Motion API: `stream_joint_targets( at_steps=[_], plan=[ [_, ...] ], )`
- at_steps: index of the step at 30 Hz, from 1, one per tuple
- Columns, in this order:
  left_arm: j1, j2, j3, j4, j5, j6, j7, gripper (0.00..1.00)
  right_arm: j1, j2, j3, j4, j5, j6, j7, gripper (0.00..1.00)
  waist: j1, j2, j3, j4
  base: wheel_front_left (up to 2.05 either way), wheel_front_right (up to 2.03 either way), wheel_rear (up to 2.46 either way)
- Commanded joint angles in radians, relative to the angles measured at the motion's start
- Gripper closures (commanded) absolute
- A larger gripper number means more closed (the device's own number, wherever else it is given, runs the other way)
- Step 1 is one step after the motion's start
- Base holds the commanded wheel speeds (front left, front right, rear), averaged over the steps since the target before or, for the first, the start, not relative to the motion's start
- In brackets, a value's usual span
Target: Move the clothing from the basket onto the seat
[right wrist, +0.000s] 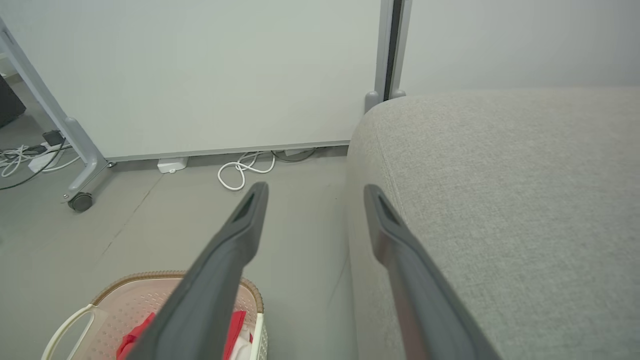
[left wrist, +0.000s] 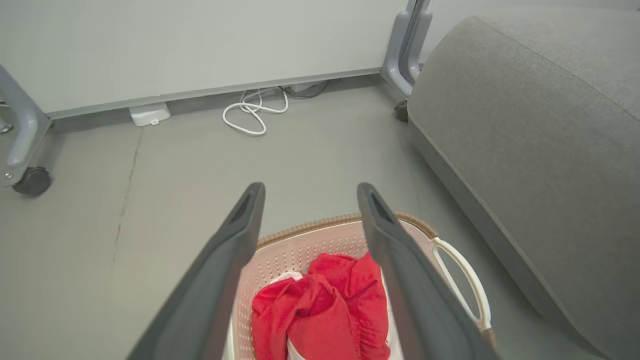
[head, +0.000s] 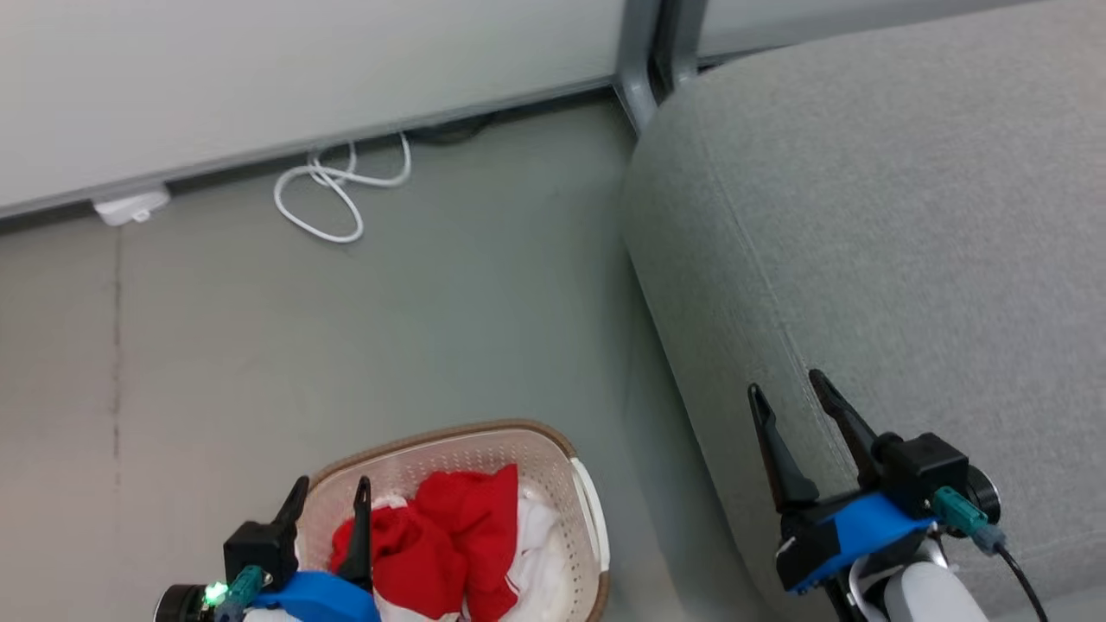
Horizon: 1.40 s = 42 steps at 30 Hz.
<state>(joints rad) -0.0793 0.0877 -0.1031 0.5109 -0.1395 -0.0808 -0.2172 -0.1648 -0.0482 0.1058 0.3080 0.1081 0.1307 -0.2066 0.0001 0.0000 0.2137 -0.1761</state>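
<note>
Clothing (head: 449, 540): red and white heap inside the basket (head: 449, 432), which stands on the floor (head: 346, 328) just beside the seat (head: 907, 259).
Left claw (head: 333, 484): spread, holding nothing, over the basket.
Right claw (head: 785, 384): spread, holding nothing, over the seat's edge.

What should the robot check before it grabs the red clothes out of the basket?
1. Left claw open and holding nothing: ok.
2. Left claw lined up with the red clothing in the basket: ok, it seems to hang above the pile's left side.
3. Right claw open and out of the way, over the seat edge: ok.
4. Room on the seat for the drop: ok, the part in view is bare fabric.
5. Garments tangled together: cannot tell.
6. White cable away from the basket: ok.
</note>
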Motion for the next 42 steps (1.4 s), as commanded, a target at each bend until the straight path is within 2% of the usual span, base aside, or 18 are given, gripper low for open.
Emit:
stream_joint_targets(
  at_steps=[1, 6, 15, 24, 36, 37, 38, 42],
  plan=[
    [-0.020, 0.009, 0.000, 0.011, 0.005, -0.004, 0.002, 0.00, -0.019, -0.004, 0.008, 0.004, 0.006, 0.000, -0.009, 0.00, -0.0001, 0.0000, 0.013, -0.012, 0.00, 0.00, 0.00],
    [-0.117, 0.046, -0.026, 0.148, 0.021, -0.016, 0.032, 0.00, -0.083, -0.004, 0.076, 0.021, 0.045, 0.000, -0.037, 0.00, -0.0001, 0.0000, 0.126, -0.097, 0.00, 0.00, 0.00],
    [-0.248, 0.094, -0.058, 0.316, 0.038, -0.027, 0.115, 0.00, -0.170, -0.003, 0.127, 0.016, 0.097, 0.000, -0.058, 0.00, -0.0001, 0.0000, 0.274, -0.154, 0.00, 0.00, 0.00],
    [-0.407, 0.140, -0.099, 0.445, 0.054, -0.038, 0.261, 0.00, -0.263, -0.003, 0.134, -0.048, 0.150, 0.000, -0.060, 0.00, -0.0001, 0.0000, 0.460, -0.173, 0.00, 0.00, 0.00],
    [-0.534, 0.145, -0.107, 0.572, 0.040, -0.002, 0.405, 0.00, -0.323, -0.003, 0.145, -0.082, 0.185, 0.000, -0.060, 0.00, -0.0001, 0.0000, 0.591, -0.174, 0.00, 0.00, 0.00],
    [-0.540, 0.143, -0.109, 0.577, 0.040, 0.002, 0.407, 0.38, -0.327, -0.003, 0.147, -0.082, 0.185, 0.000, -0.060, 0.00, -0.0001, 0.0000, 0.595, -0.174, 0.00, 0.00, 0.00],
    [-0.547, 0.142, -0.111, 0.584, 0.039, 0.000, 0.410, 1.00, -0.329, -0.003, 0.148, -0.084, 0.187, 0.000, -0.060, 0.00, -0.0001, 0.0000, 0.598, -0.174, 0.00, 0.00, 0.00],
    [-0.566, 0.137, -0.114, 0.608, 0.025, -0.010, 0.419, 1.00, -0.328, -0.003, 0.149, -0.082, 0.188, 0.000, -0.060, 0.00, -0.0001, 0.0000, 0.600, -0.173, 0.00, 0.00, 0.00]
  ],
)
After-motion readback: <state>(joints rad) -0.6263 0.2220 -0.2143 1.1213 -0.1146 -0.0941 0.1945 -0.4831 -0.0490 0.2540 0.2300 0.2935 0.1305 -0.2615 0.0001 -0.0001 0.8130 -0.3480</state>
